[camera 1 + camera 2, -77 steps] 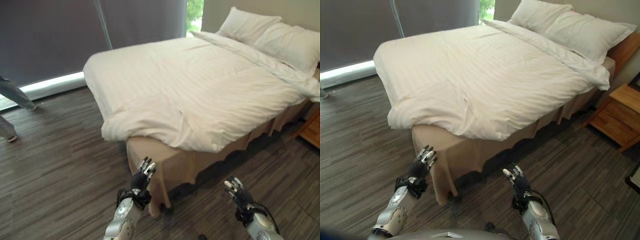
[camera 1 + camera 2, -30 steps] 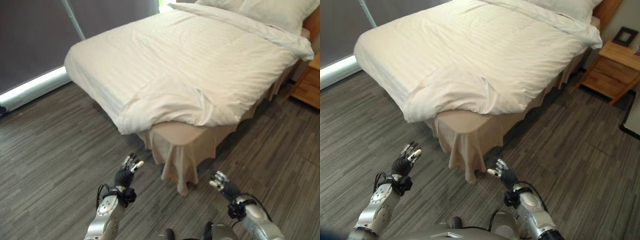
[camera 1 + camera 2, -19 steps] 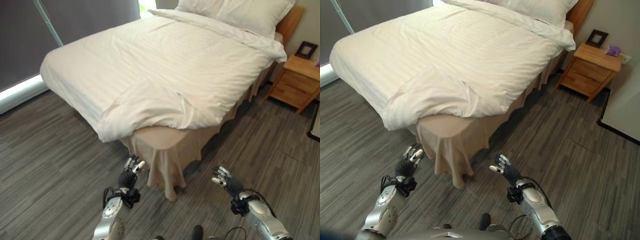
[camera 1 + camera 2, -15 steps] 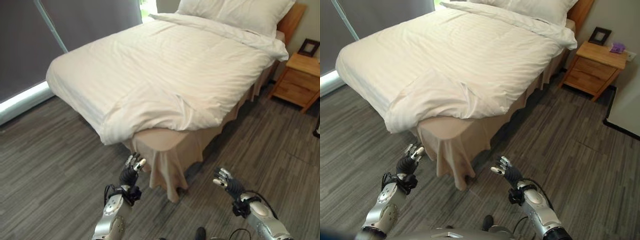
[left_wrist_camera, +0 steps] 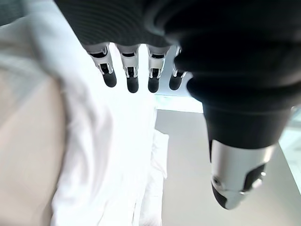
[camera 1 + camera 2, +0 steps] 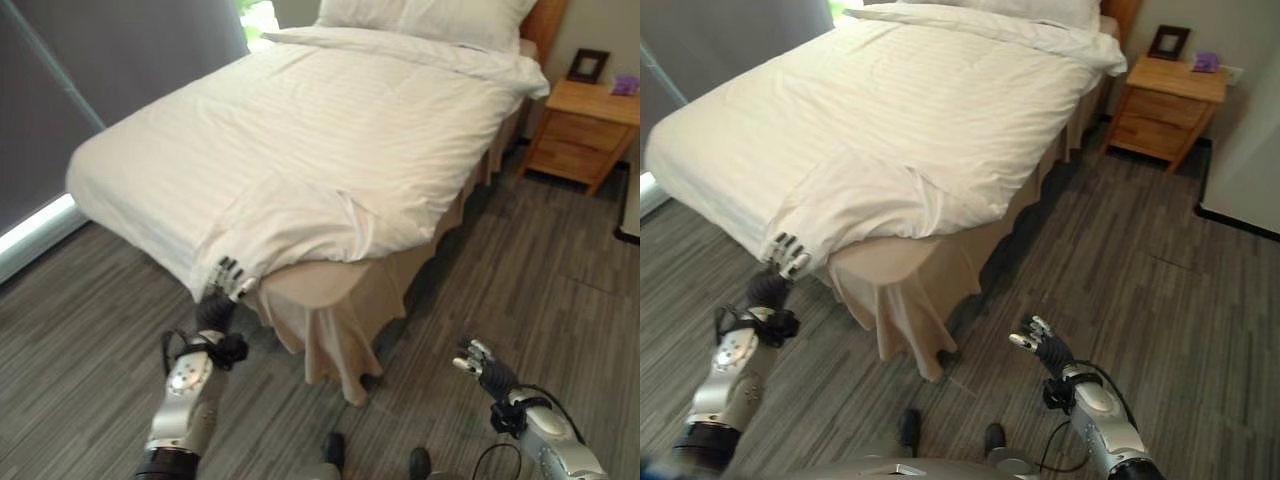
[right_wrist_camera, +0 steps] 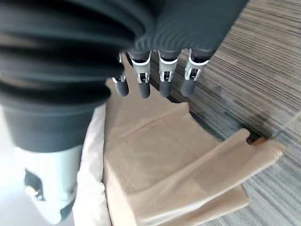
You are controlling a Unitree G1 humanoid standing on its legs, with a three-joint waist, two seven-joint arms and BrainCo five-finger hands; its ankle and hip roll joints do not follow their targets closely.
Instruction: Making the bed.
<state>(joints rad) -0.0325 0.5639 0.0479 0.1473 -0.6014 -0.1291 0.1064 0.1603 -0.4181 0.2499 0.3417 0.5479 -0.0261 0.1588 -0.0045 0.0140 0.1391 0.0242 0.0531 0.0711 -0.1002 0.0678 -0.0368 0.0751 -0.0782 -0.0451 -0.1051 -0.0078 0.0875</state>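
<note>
One left hand (image 6: 224, 284) at duvet (image 6: 330, 130) corner, fingers straight

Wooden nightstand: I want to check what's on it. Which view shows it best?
The right eye view: the nightstand shows whole, with a picture frame on top. The left eye view crops its right side.

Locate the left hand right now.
In the left eye view, the left hand is raised at the duvet's turned-up near corner, on the bed's left side, fingers straight.

bed (image 6: 330, 290): 1 | duvet (image 6: 330, 130): 1 | nightstand (image 6: 580, 130): 1 | picture frame (image 6: 587, 65): 1
</note>
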